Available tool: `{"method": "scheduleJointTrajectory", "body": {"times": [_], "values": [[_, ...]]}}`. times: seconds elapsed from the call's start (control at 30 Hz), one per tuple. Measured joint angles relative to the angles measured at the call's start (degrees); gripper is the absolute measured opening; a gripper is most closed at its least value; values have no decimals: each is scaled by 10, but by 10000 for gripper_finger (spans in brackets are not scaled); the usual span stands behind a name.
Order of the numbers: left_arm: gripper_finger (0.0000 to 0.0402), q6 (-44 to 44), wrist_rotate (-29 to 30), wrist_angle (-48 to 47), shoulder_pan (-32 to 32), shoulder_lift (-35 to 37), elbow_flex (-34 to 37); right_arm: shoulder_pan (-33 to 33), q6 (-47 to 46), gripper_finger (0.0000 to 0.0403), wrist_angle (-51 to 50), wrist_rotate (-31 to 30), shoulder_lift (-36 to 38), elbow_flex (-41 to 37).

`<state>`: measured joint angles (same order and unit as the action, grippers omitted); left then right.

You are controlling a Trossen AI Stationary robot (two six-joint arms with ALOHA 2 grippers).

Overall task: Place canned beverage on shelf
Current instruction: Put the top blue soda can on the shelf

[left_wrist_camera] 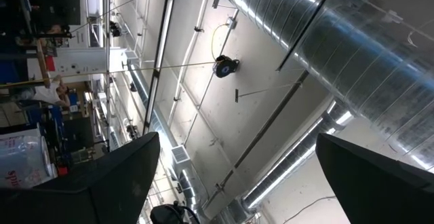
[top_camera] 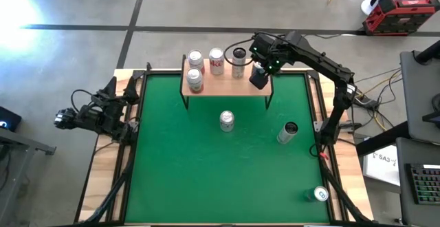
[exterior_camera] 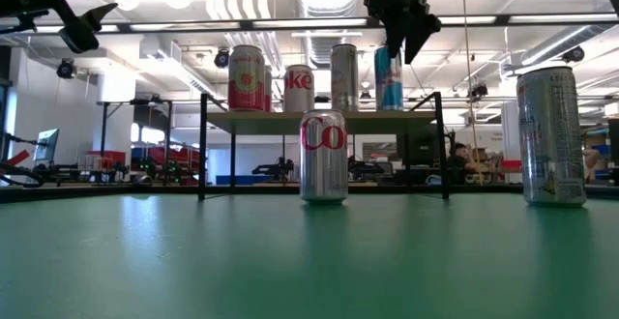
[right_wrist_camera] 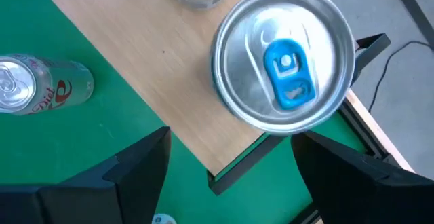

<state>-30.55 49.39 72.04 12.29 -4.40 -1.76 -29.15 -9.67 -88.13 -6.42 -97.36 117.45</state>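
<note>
The shelf (top_camera: 227, 84) is a light-wood board on thin black legs at the mat's far edge. Several cans stand on it, among them a slim can with a blue tab (right_wrist_camera: 285, 64) near its right end, which also shows in the low view (exterior_camera: 389, 79). My right gripper (right_wrist_camera: 230, 149) hangs open just above this can, its fingers apart and clear of it. In the high view my right gripper (top_camera: 258, 76) hides the can. My left gripper (top_camera: 122, 89) waits open at the table's left edge, pointing up.
A Diet Coke can (top_camera: 227, 120) stands on the green mat (top_camera: 206, 172) in front of the shelf. A tall silver can (top_camera: 287, 132) is to its right, and another can (top_camera: 320, 194) is near the front right corner. Behind the table is open room.
</note>
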Motion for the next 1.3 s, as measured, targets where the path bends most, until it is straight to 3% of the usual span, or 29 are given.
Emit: {"method": "scheduleJointTrajectory", "body": {"times": [0.2,0.47,0.63,0.8,0.97,1.13,1.3], "values": [[380,0,0,0,0,0,0,0,-27,297,-2,-2,0,0],[380,0,0,-1,0,0,0,19,-225,305,-19,-22,0,-3],[380,0,0,-1,0,0,0,86,-334,311,-19,-131,1,-4],[380,0,0,-1,0,0,0,172,-507,309,-18,-229,9,-27],[380,0,0,-2,0,0,0,242,-705,309,-20,-361,18,-111],[380,0,0,-2,0,0,0,282,-819,309,-8,-498,15,-195],[380,0,0,-2,0,0,0,294,-948,306,13,-590,13,-267]]}}
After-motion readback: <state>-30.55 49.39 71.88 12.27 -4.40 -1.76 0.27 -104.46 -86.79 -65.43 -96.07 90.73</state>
